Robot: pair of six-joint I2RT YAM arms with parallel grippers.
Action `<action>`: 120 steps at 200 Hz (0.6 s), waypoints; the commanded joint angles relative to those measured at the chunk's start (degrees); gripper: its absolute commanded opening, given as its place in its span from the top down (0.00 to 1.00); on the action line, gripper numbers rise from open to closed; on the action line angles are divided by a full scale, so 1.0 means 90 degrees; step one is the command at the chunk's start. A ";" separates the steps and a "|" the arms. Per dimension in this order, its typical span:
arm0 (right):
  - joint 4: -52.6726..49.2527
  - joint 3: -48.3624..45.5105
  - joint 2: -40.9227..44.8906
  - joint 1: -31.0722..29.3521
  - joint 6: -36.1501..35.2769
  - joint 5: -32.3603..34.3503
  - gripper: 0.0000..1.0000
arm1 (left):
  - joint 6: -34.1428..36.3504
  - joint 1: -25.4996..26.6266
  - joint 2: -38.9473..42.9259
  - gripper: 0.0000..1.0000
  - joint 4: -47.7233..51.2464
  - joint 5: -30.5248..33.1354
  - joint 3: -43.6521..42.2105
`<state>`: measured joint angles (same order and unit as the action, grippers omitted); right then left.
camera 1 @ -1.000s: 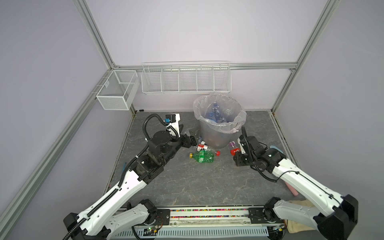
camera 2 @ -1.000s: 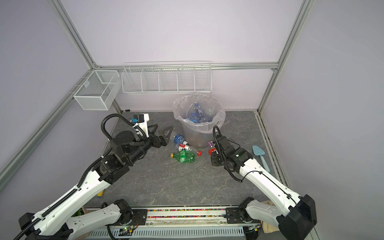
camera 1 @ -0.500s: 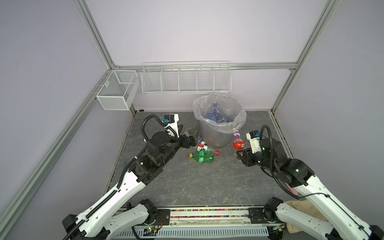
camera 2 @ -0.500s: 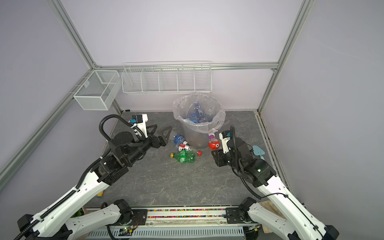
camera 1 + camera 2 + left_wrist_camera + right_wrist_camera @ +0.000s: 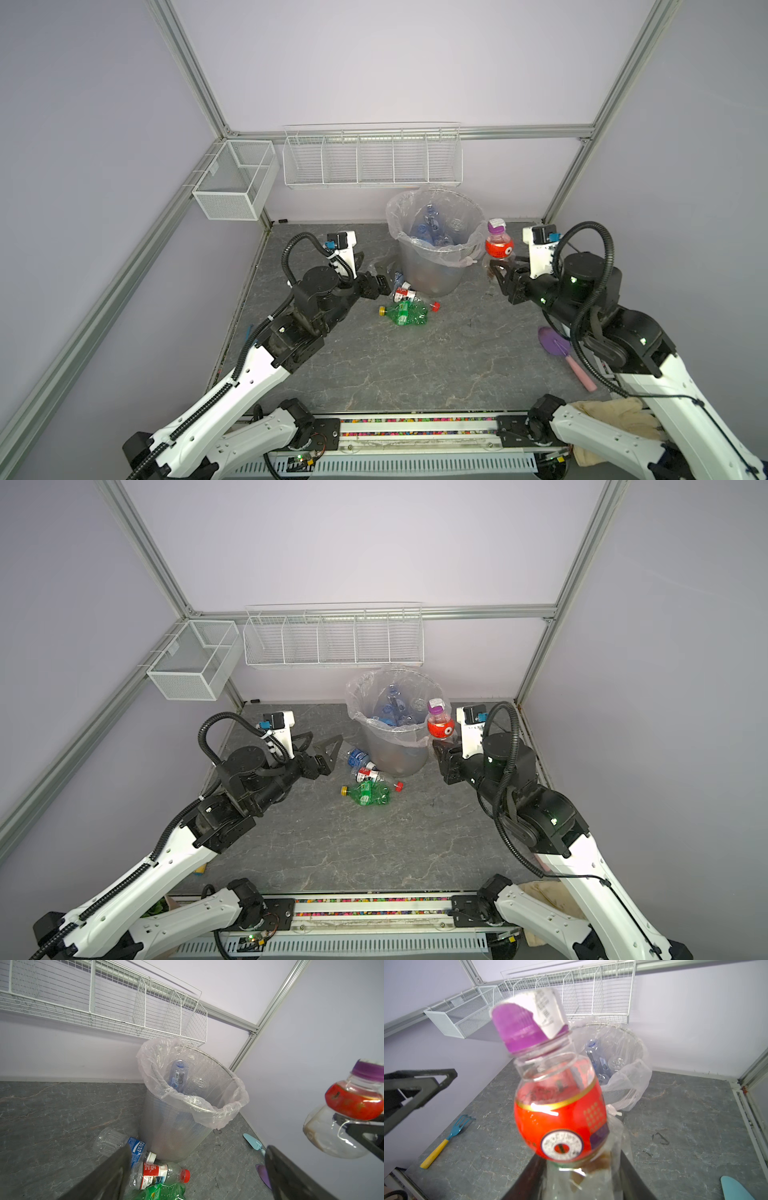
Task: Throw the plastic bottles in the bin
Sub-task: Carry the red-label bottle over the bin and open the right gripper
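right pincer (image 5: 500,272): grips red-label bottle (image 5: 498,245) | left pincer (image 5: 322,750): wide | fork (image 5: 446,1140): right-wrist only

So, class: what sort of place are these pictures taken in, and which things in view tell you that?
Probably a robot test cell or lab, not a home: plain walls on aluminium framing, two robot arms mounted on a rail, and a staged clean-up with a lined bin and wire baskets.

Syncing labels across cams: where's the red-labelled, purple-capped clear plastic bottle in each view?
Top views: red-labelled, purple-capped clear plastic bottle upright, right of centre.
Left wrist: at the right edge.
Right wrist: centre, filling the frame.
Shared landmark: round grey bin with clear bag liner beside it.
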<state>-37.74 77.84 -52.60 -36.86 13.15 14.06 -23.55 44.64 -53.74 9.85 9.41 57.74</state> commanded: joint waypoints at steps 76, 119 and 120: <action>0.0185 0.2478 -0.2345 0.0283 -0.0367 -0.0225 0.60 | -0.0010 0.0010 0.0255 0.01 0.0195 0.0186 -0.0126; -0.0913 0.3524 -0.4642 0.0748 0.0038 -0.1308 0.49 | -0.0012 0.0010 0.0332 0.01 0.0277 0.0222 -0.0104; -0.1026 0.3620 -0.4746 0.0759 0.0035 -0.1287 0.43 | -0.0015 0.0010 0.0339 0.01 0.0280 0.0223 -0.0105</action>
<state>-37.01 106.50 -84.88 -31.42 12.12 7.92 -23.55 44.64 -51.88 11.33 10.57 57.08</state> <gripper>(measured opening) 0.457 0.989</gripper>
